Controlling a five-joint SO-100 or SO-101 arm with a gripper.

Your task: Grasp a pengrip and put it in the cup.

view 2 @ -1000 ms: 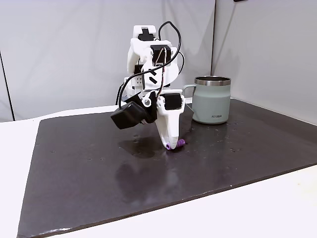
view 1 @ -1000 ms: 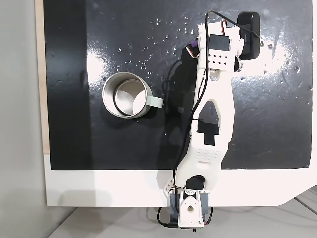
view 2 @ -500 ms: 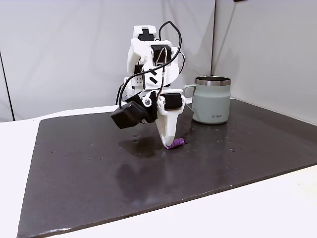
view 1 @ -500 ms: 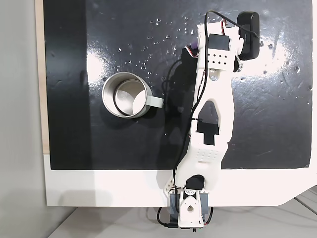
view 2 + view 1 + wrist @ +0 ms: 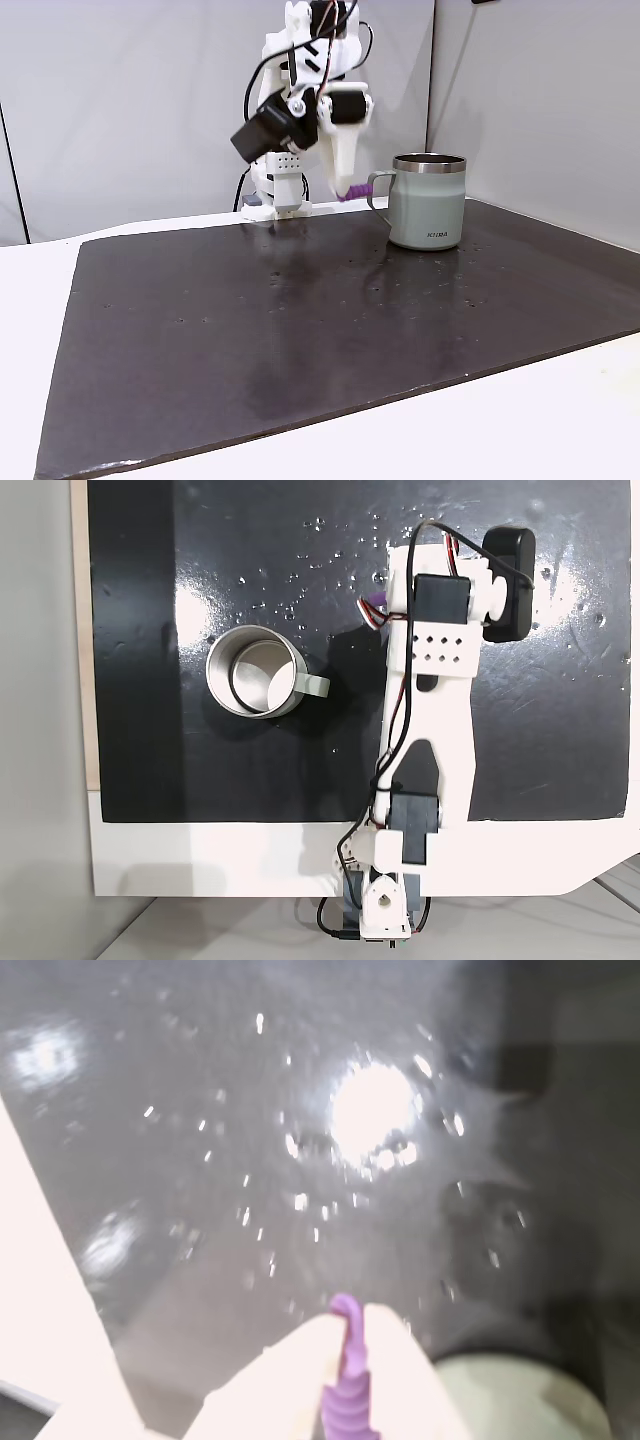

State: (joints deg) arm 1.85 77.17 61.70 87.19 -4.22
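Pincer (image 5: 347, 190) clamps the pengrip (image 5: 352, 192), now lifted off the bench (image 5: 300, 330) to upper centre of frame, left of the cup (image 5: 428, 201); carry comes next.

Three cameras: one above, one at table height, one on the wrist

A fixed view looked straight down on the dark mat (image 5: 250, 560); another faced the arm (image 5: 300, 100) across the mat from low and farther off, both sharing the cup (image 5: 252, 671). The wrist view looked down, close and blurred.
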